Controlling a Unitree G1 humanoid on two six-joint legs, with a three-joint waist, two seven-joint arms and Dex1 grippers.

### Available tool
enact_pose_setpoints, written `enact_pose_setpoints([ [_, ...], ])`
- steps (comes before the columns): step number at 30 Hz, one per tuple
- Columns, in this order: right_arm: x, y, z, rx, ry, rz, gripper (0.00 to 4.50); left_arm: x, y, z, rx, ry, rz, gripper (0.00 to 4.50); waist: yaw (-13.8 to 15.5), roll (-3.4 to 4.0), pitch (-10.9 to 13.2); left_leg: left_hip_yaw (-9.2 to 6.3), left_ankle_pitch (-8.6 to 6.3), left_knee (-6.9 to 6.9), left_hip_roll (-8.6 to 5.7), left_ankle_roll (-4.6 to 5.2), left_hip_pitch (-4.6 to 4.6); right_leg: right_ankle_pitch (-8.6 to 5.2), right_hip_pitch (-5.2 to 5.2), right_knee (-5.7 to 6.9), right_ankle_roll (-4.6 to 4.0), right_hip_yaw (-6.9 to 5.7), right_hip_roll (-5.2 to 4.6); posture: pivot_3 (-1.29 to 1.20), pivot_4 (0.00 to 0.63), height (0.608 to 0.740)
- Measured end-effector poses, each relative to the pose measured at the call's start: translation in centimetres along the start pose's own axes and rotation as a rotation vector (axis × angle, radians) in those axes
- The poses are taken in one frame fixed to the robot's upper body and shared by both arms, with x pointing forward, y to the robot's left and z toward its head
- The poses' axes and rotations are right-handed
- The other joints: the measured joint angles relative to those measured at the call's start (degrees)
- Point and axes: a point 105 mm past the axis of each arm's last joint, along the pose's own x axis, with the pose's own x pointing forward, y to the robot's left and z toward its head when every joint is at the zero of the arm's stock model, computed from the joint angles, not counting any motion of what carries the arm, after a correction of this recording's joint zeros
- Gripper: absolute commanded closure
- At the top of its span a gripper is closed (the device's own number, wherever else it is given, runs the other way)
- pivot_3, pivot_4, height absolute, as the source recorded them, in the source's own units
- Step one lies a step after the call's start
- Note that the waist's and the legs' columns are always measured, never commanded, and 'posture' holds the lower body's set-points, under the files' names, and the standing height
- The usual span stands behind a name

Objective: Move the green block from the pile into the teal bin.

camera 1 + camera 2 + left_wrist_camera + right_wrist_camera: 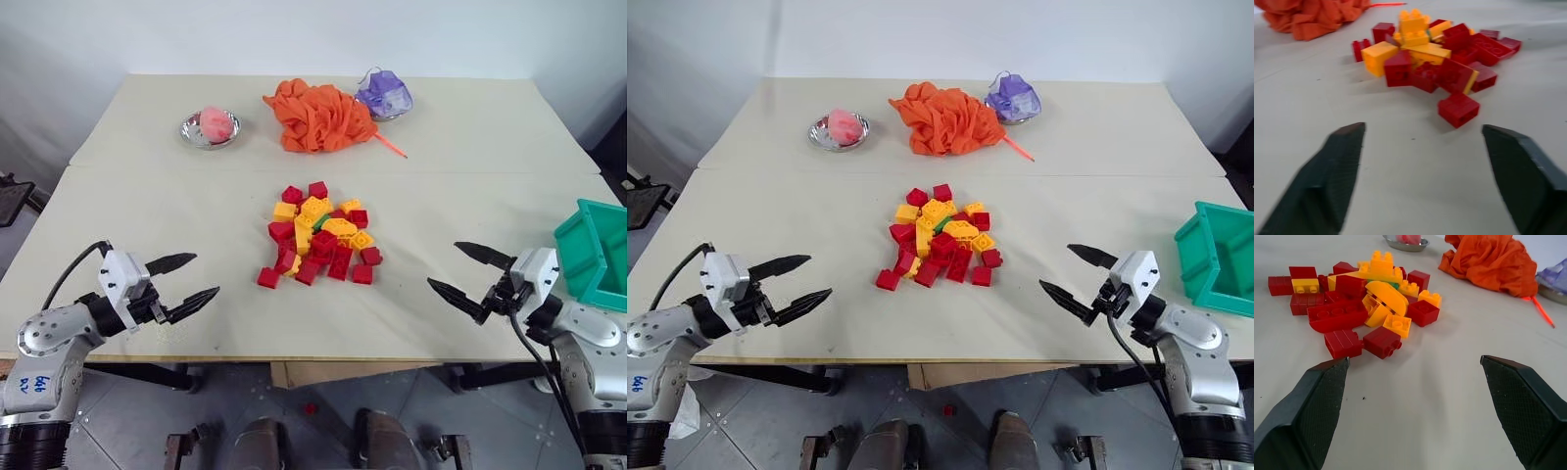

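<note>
The left gripper (194,278) hangs low over the near left part of the bench (147,206), its two black fingers spread apart with nothing between them. It points toward the pile (321,233) of red and yellow bricks, which lies ahead of it and toward the robot's right, well apart from the fingertips.

The right gripper (468,271) mirrors it on the near right part of the bench, with its fingers standing wide apart and empty. The pile lies ahead of it and toward the robot's left, again well clear of its tips.

The green block (320,222) sits inside the pile, near its middle, mostly covered by yellow bricks, so only a sliver of it shows. It lies between the two grippers and farther out than both.

The teal bin (595,252) stands at the bench's right edge, just beside the right gripper's wrist on its outer side, cut off by the picture's border.

Beyond the pile, well past both grippers, lie a crumpled orange cloth (319,115), a purple mesh bundle (384,94), and a small steel bowl (210,128) holding something pink.
</note>
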Motion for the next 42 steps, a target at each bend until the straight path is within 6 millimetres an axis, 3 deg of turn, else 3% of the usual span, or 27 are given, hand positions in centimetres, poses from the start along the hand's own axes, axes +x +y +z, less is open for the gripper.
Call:
enact_pose_setpoints([
  [5,0.7,-0.8,1.2,-0.017,-0.020,0.003,0.00,2.5,-0.7,0.3,0.015,-0.032,-0.096,3.13,-0.1,0.00,0.0,0.00,0.01,0.02,0.00,-0.02,0.00,0.00,0.00,0.03,0.01,0.00,0.00,0.00,0.150,0.740],
  [9,1.3,-0.9,1.7,0.011,-0.013,-0.004,0.00,3.0,-0.3,0.5,0.034,-0.040,-0.110,4.46,-0.1,0.01,0.0,0.01,0.01,0.01,0.00,-0.02,0.00,0.00,-0.02,0.02,0.01,0.00,0.00,0.00,0.150,0.740],
  [12,2.7,-0.1,2.3,0.029,0.001,0.031,0.18,3.4,-0.4,0.1,0.018,-0.044,-0.106,4.50,-0.3,0.01,0.0,0.02,0.01,0.01,0.00,-0.02,0.00,0.00,-0.03,0.03,0.01,0.00,0.00,0.00,0.150,0.740],
  [15,4.7,1.1,2.7,0.050,0.012,0.083,0.89,3.6,-0.2,-0.2,-0.007,-0.044,-0.084,3.89,-0.2,0.00,0.0,0.01,0.02,0.02,0.01,-0.03,0.00,0.00,-0.03,0.05,0.01,0.01,0.00,0.00,0.150,0.740],
  [21,9.7,3.3,3.9,0.046,0.031,0.193,3.00,3.1,-0.4,-0.7,-0.057,-0.022,-0.070,1.95,-0.5,0.01,0.0,-0.01,0.02,0.01,0.01,-0.04,-0.03,0.00,-0.09,0.07,0.00,0.00,0.00,0.00,0.150,0.740],
  [25,14.8,4.9,5.5,0.056,0.036,0.274,4.38,2.4,-0.4,-0.8,-0.062,-0.016,-0.052,0.74,-1.2,0.01,0.0,0.00,0.02,0.02,0.01,-0.04,-0.03,0.00,-0.09,0.13,0.00,0.00,0.00,0.00,0.150,0.740],
  [27,17.7,6.0,6.0,0.051,0.057,0.304,4.50,2.4,-0.5,-0.6,-0.059,-0.018,-0.048,0.14,-1.7,0.02,0.0,-0.01,0.04,-0.01,0.01,-0.07,-0.04,-0.01,-0.15,0.16,-0.01,-0.01,0.01,0.00,0.150,0.740],
  [28,18.5,6.6,5.9,0.051,0.069,0.318,4.50,2.5,-0.6,-0.4,-0.051,-0.024,-0.051,0.06,-1.6,0.01,0.0,-0.03,0.04,-0.03,0.01,-0.07,-0.05,-0.01,-0.15,0.17,-0.02,-0.06,0.00,0.00,0.150,0.740],
  [30,20.3,7.7,5.2,0.060,0.106,0.324,4.50,2.4,-0.6,0.1,-0.050,-0.034,-0.048,0.06,-1.6,0.01,0.0,-0.03,0.03,-0.04,0.00,-0.07,-0.07,-0.01,-0.15,0.16,-0.02,-0.09,-0.01,0.00,0.150,0.740],
  [35,24.1,7.6,4.6,0.060,0.184,0.255,4.50,3.0,-1.0,1.4,-0.046,-0.084,-0.028,0.06,-2.0,0.02,0.0,0.00,0.04,-0.04,0.01,-0.10,-0.06,-0.01,-0.17,0.17,-0.02,-0.13,-0.01,0.00,0.150,0.740],
  [38,25.4,6.4,4.6,0.016,0.210,0.210,4.50,3.2,-1.1,1.7,-0.037,-0.096,-0.012,0.06,-2.2,0.02,0.0,0.01,0.04,-0.05,0.00,-0.10,-0.06,-0.01,-0.17,0.17,-0.02,-0.14,-0.01,0.00,0.150,0.740],
  [42,26.0,3.1,4.2,0.018,0.226,0.054,4.50,3.4,-0.8,1.8,-0.046,-0.114,0.034,0.06,-2.6,0.02,0.0,0.00,0.05,-0.06,0.00,-0.11,-0.06,-0.01,-0.16,0.16,-0.02,-0.14,-0.01,0.00,0.150,0.740],
])
